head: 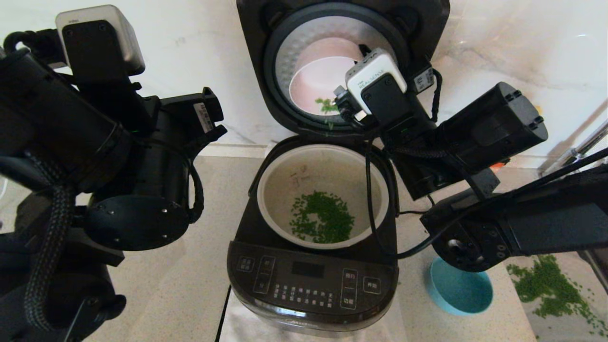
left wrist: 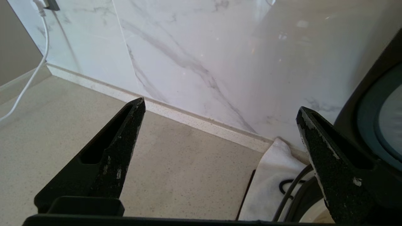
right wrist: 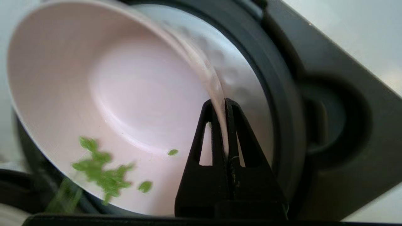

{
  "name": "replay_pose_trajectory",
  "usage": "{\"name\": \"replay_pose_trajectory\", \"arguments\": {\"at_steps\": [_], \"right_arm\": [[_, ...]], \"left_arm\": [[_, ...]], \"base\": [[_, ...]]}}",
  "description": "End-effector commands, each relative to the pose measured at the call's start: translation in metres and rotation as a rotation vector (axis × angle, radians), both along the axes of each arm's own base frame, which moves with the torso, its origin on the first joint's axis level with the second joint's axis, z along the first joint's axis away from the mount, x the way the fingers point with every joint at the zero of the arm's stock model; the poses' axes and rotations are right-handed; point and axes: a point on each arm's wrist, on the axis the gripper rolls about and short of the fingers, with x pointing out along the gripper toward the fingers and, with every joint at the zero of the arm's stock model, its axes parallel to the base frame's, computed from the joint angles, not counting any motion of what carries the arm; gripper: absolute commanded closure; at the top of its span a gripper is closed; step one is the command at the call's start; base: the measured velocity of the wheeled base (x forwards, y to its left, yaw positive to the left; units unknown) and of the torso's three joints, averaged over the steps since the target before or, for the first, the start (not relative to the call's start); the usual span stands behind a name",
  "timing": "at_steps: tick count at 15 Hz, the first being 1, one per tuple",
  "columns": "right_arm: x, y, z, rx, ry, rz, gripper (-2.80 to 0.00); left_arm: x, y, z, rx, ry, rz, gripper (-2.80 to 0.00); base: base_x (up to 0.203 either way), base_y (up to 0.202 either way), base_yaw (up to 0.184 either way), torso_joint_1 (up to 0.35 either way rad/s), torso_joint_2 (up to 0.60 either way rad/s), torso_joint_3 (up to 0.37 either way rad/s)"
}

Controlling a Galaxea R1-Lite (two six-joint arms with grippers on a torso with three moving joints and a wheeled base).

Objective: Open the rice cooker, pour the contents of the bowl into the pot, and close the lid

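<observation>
Head view, nearest first: glossy black rounded-square rice cooker [head: 311, 280] on the speckled beige surface [head: 180, 294]. Its round cream inner pot [head: 273, 190] holds a heap of bright-green grains [head: 323, 217]. Beyond, right gripper [right wrist: 222, 106] clamped on the rim of the small pale-pink bowl [right wrist: 125, 103], tilted before the upright silver-lined lid [head: 285, 52]. Left gripper [left wrist: 220, 116] hovers with fingers apart, beside the cooker.

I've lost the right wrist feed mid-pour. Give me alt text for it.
The right hand pinches the rim of the tilted pink bowl, with the last green bits sliding off its low edge. Behind the bowl stands the cooker's open lid.
</observation>
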Motion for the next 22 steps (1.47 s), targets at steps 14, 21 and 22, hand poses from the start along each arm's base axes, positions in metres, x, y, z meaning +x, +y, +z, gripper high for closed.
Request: {"name": "replay_pose_trajectory", "arguments": {"at_steps": [14, 21, 22], "right_arm": [[-0.061, 0.02, 0.028, 0.061, 0.357, -0.025, 0.0], [-0.078, 0.018, 0.045, 0.06, 0.503, -0.02, 0.0], [-0.081, 0.016, 0.048, 0.058, 0.519, -0.018, 0.0]], "left_arm": [[-0.048, 0.023, 0.009, 0.045, 0.043, -0.068, -2.8], [-0.081, 0.05, -0.018, 0.126, 0.115, -0.108, -2.8], [-0.084, 0.053, -0.016, 0.121, 0.11, -0.108, -2.8]], "base": [[0.0, 0.0, 0.0, 0.0, 0.0, 0.0], [0.0, 0.0, 0.0, 0.0, 0.0, 0.0], [0.0, 0.0, 0.0, 0.0, 0.0, 0.0]]}}
